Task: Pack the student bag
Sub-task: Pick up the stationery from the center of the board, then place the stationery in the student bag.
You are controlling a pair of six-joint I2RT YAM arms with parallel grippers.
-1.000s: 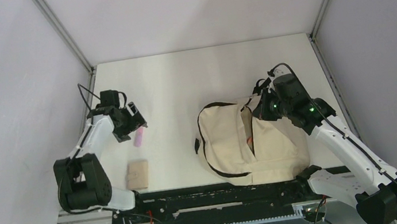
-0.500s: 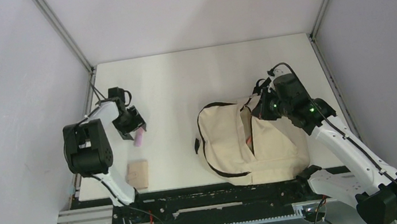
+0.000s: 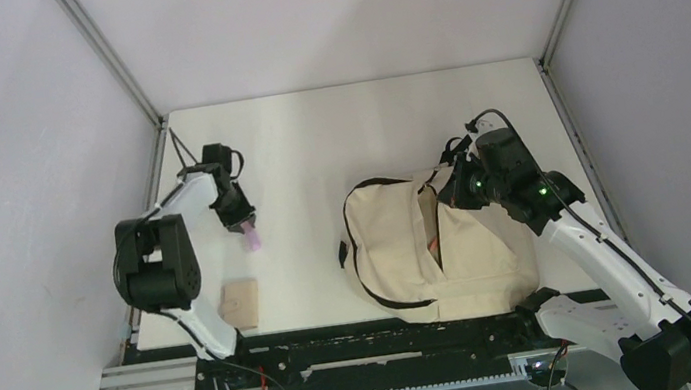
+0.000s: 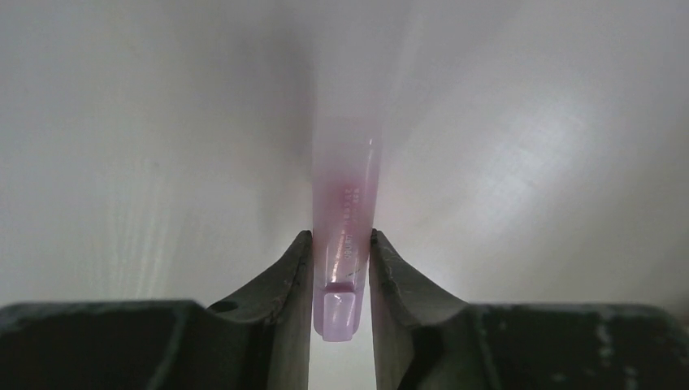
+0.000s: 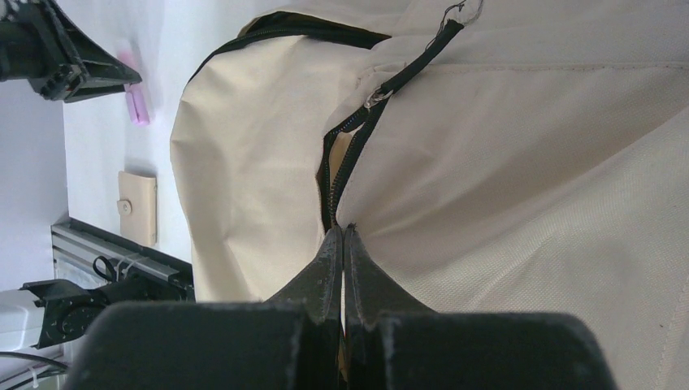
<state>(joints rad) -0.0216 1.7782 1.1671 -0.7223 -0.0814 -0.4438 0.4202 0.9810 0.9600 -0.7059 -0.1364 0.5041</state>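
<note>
Pinching: left gripper (image 4: 341, 244) held capped end of pink tube (image 4: 345, 199) between nearly closed fingers, likely for carrying | right gripper (image 5: 344, 236), fully closed, pinched zipper edge of student bag (image 3: 399, 248), apparently keeping it open | bag lay on table (image 3: 314, 139), well apart from tube.

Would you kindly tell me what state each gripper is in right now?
Left gripper: closed on the pink tube.
Right gripper: closed, pinching the student bag at its zipper edge.

The student bag (image 3: 398, 238) is matt cream cloth with a coarse, visible weave (canvas, by the look of it), its zipper (image 5: 345, 150) black with a small shiny metal pull. The pink tube (image 4: 345, 236) is glossy translucent plastic; the table (image 3: 315, 148) is smooth, matt white.
</note>
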